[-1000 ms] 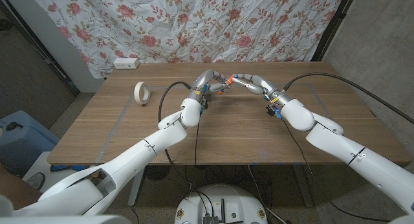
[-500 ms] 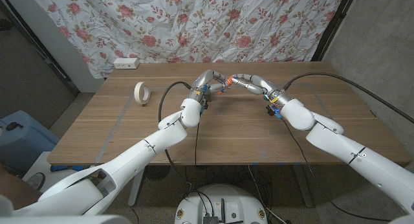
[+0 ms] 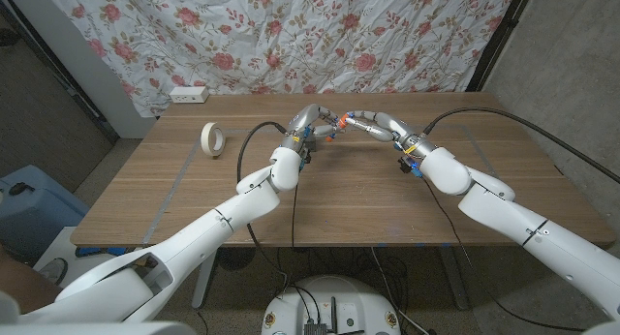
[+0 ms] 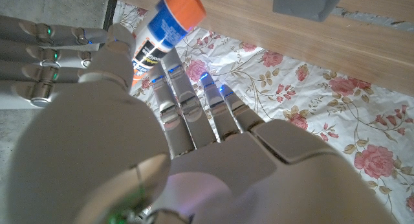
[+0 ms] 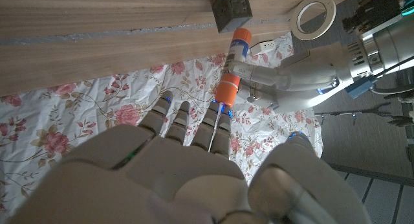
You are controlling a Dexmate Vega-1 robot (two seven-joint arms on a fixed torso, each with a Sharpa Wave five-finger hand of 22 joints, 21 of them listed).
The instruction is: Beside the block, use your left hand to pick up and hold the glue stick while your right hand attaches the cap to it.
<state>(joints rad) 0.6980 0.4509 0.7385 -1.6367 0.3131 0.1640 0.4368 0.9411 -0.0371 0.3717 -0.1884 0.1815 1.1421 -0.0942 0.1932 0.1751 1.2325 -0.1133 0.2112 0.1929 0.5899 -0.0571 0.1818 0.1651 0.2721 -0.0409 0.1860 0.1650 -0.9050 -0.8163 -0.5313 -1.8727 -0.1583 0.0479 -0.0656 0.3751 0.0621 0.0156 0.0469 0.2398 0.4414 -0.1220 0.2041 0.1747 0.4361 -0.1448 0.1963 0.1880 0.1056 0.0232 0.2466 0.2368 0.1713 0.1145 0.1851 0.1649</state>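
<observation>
- Almost nothing has moved in the last second: both hands stay up over the far middle of the table, tips close together.
- The left hand grips the glue stick, lifted off the table, near the block.
- The right hand seems to press the cap on the stick's end.
- I think the cap is nearly on; a steady push should finish it.
</observation>
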